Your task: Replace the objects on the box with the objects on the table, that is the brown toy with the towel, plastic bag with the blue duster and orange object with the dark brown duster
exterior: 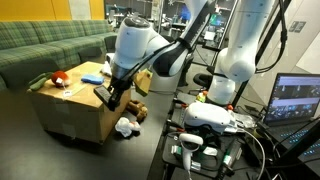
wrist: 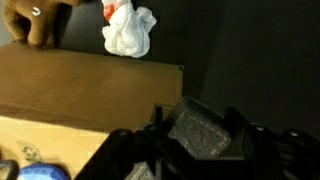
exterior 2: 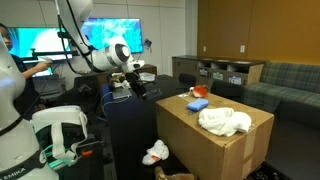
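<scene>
1. In an exterior view the box (exterior: 70, 112) stands on the dark table (exterior: 150, 155). On its top lie the orange object (exterior: 60, 77) and the blue duster (exterior: 92, 74). The brown toy (exterior: 140, 111) and the plastic bag (exterior: 125, 127) lie on the table at the foot of the box, near each other. The gripper (exterior: 110, 98) hangs at the box's corner, about level with its top, with something dark in it.

2. In an exterior view the towel (exterior 2: 225, 122) sits as a white heap on the box top. The blue duster (exterior 2: 197, 103) lies flat just beside the orange object (exterior 2: 200, 92). Its long axis runs roughly left to right here.

3. In the wrist view the jaws are clamped on the dark brown duster (wrist: 203, 132), held over the box edge. Its grey felt face is turned to the camera. It sits askew between the fingers, with its long axis seemingly slanting across the gap, though part of it is hidden.

4. As I judge it:
   - Done: the toy is off the box and the blue duster is on it.
   - Left to do: the orange object must come off, and the held duster must be set down.
</scene>
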